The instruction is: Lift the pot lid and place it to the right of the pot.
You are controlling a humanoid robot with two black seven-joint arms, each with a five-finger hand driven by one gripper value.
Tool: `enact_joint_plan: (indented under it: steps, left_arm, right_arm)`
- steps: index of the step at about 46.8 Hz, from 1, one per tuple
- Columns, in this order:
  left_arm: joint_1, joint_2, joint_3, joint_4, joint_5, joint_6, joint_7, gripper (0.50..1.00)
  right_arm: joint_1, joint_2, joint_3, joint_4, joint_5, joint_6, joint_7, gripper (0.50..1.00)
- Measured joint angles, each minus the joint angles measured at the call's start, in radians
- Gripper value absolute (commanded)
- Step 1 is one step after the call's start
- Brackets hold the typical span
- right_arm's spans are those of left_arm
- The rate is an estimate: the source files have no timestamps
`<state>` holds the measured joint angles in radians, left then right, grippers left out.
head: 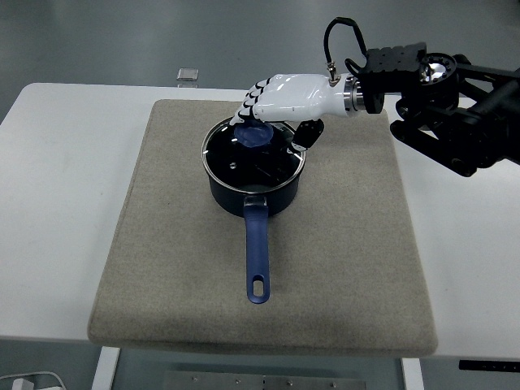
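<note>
A dark blue pot [244, 195] with a long blue handle [257, 256] pointing toward me stands on a beige mat [162, 244]. Its glass lid [244, 162] lies on the pot, with a blue knob [257, 135] in the middle. My right hand [275, 128], white with a black arm behind it, reaches in from the right and hovers just over the knob. Its fingers [248, 110] curve down at the knob's far side and the thumb [309, 134] stands apart to the right, so nothing is gripped. The left arm is out of view.
The mat has bare room to the right of the pot [357, 211]. A small clear block [188, 75] lies past the white table's back edge, beyond the mat's far left corner.
</note>
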<state>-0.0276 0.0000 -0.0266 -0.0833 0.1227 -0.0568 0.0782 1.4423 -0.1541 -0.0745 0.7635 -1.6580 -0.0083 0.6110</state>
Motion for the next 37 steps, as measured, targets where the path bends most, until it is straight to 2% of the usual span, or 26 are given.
enact_joint_plan:
  steps: [16,21,37]
  left_arm:
    - [0.0,0.0,0.0,0.0,0.0,0.0,0.0,1.0]
    - [0.0,0.0,0.0,0.0,0.0,0.0,0.0,1.0]
    - [0.0,0.0,0.0,0.0,0.0,0.0,0.0,1.0]
  right_arm:
    - [-0.003,0.0,-0.001,0.0,0.001,0.001,0.0,0.877]
    - [-0.005,0.0,-0.001,0.0,0.003,0.003,0.0,0.844]
    - [-0.001,0.021,0.002,0.015,0.011,0.007,-0.001,0.846]
